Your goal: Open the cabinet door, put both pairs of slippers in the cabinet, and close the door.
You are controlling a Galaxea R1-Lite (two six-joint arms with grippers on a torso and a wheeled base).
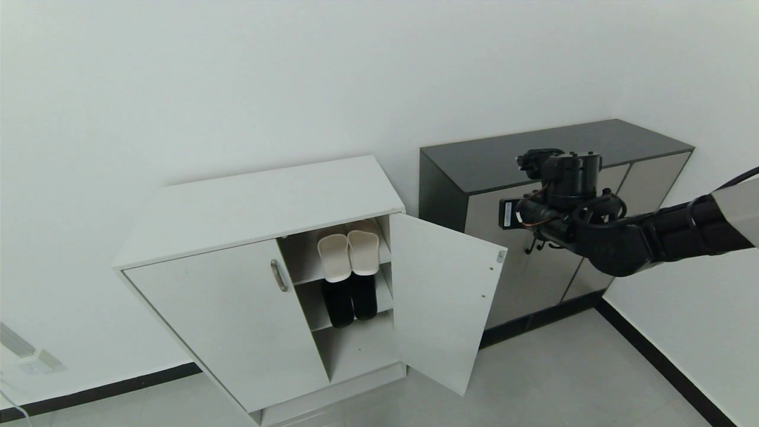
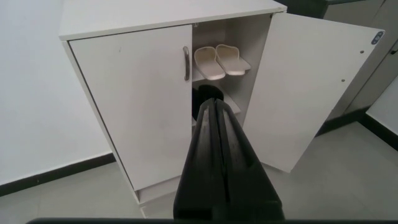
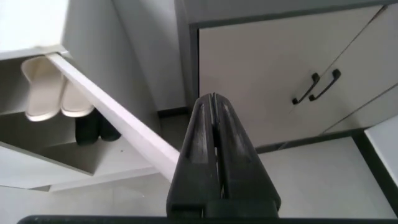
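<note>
The white cabinet (image 1: 261,201) stands against the wall with its right door (image 1: 445,296) swung open and its left door (image 1: 225,320) closed. A white pair of slippers (image 1: 350,255) lies on the upper shelf, and a black pair (image 1: 353,299) stands on the shelf below. My left gripper (image 2: 213,102) is shut and holds nothing; it hangs in front of the opening and partly hides the black slippers (image 2: 208,93). My right gripper (image 3: 213,98) is also shut and holds nothing. It hovers to the right of the open door's edge (image 3: 118,115), apart from it. My right arm (image 1: 622,237) comes in from the right.
A grey cabinet with a dark top (image 1: 557,148) stands just right of the open door, its handles (image 3: 317,87) facing me. Pale floor (image 1: 563,379) lies free in front of both cabinets. A wall runs along the right side.
</note>
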